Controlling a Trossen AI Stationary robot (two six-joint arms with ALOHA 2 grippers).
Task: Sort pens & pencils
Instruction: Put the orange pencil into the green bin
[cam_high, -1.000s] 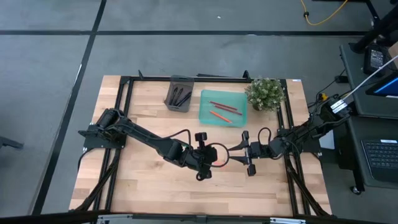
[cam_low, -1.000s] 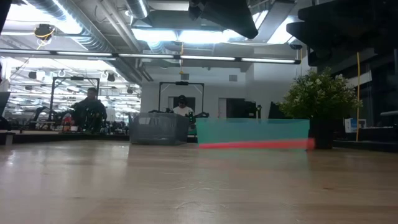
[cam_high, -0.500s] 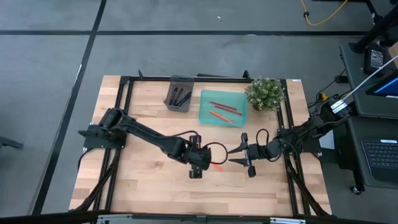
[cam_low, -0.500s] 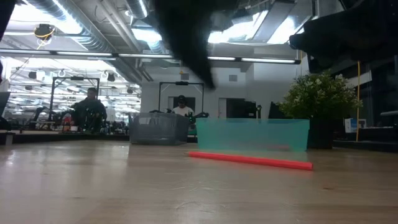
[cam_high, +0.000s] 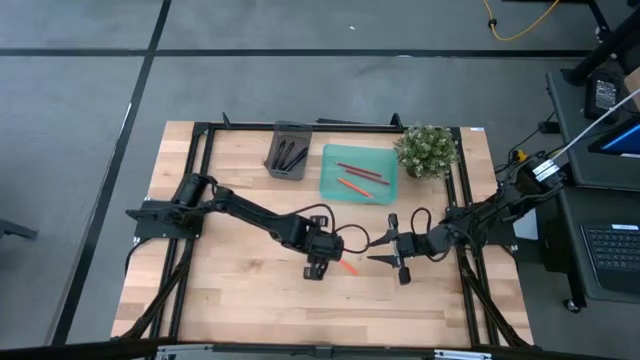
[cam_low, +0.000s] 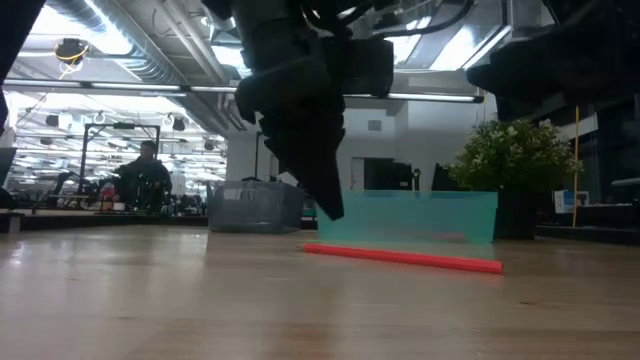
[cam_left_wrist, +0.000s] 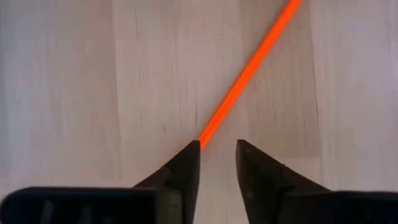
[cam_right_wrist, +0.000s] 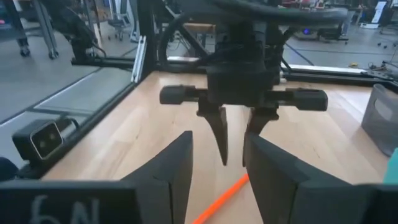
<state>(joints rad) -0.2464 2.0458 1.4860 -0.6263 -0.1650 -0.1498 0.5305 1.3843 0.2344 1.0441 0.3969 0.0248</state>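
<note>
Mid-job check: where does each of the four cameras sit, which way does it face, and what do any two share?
High: overhead, straight down; both arms, grey tray, teal tray.
Low: tabletop height, level across; left gripper descends over orange pencil.
Left wrist: down past its own open fingers at that pencil.
Right wrist: past its own open fingers, facing the left gripper.
All four share the pencil.

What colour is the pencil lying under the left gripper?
Orange pencil, clearest in the left wrist view.

Orange pencil (cam_left_wrist: 245, 78) lies diagonally beyond parted jaws.
</note>
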